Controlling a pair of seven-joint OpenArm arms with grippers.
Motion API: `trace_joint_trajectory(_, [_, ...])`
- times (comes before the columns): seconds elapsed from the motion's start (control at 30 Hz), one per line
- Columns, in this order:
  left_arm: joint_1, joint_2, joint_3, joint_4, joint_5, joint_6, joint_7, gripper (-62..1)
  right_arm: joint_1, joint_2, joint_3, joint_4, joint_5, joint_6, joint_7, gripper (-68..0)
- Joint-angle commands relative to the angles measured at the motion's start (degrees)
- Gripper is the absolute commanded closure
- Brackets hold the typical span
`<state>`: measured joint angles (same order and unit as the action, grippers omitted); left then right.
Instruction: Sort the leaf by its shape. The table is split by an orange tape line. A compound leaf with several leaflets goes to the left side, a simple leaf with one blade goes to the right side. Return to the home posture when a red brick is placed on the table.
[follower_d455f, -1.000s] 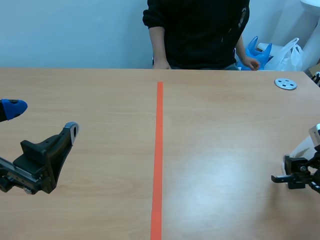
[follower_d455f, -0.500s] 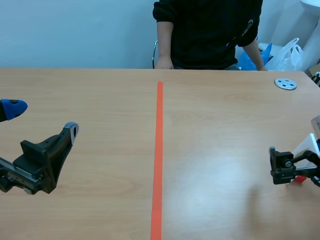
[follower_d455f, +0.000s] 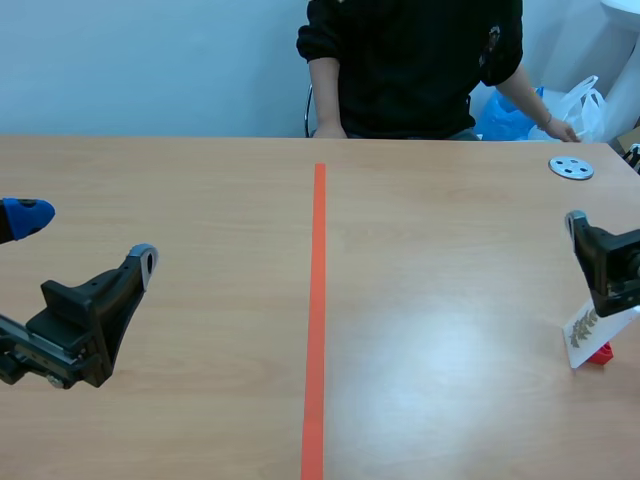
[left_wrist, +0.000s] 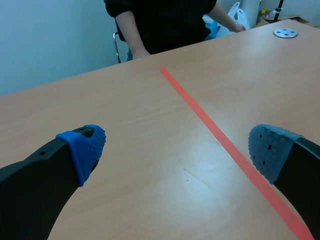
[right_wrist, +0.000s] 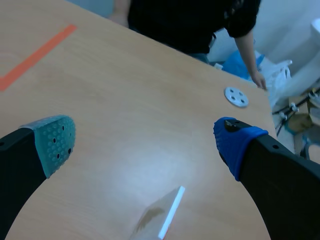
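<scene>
Gaping wide over smooth wooden table (follower_d455f: 430, 250): left pincer (left_wrist: 177, 150), right pincer (right_wrist: 145, 142) above thin white leaf card (right_wrist: 161, 216).

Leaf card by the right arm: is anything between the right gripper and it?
Nothing visible. The leaf card stands alone on the table, under the right gripper, whose fingers are open.

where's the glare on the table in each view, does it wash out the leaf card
Scene view: pale sheen on the table right of the tape line, short of the leaf card, which it misses. Left wrist view: soft bright patch beside the line, no card. Right wrist view: sheen just beyond the card; the dim smudge beside it may be shadow or reflection.
</scene>
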<state>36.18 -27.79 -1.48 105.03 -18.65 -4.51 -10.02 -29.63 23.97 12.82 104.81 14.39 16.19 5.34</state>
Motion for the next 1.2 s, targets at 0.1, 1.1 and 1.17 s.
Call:
trace_joint_trajectory(0.1, [-0.04,0.26,-0.04,0.76,-0.2,0.07,-1.11,-61.3,0.07,2.4,0.13,6.32,3.06,4.57,-0.83,-56.4])
trace_joint_trajectory(1.1, [-1.92,0.28,-0.04,0.76,-0.2,0.07,-2.43,-61.3,-0.02,2.54,-0.13,13.75,12.02,5.29,-4.76,-56.4])
trace_joint_trajectory(1.17, [-1.92,0.28,-0.04,0.76,-0.2,0.07,-2.43,-61.3,-0.02,2.54,-0.13,13.75,12.02,5.29,-4.74,-56.4])
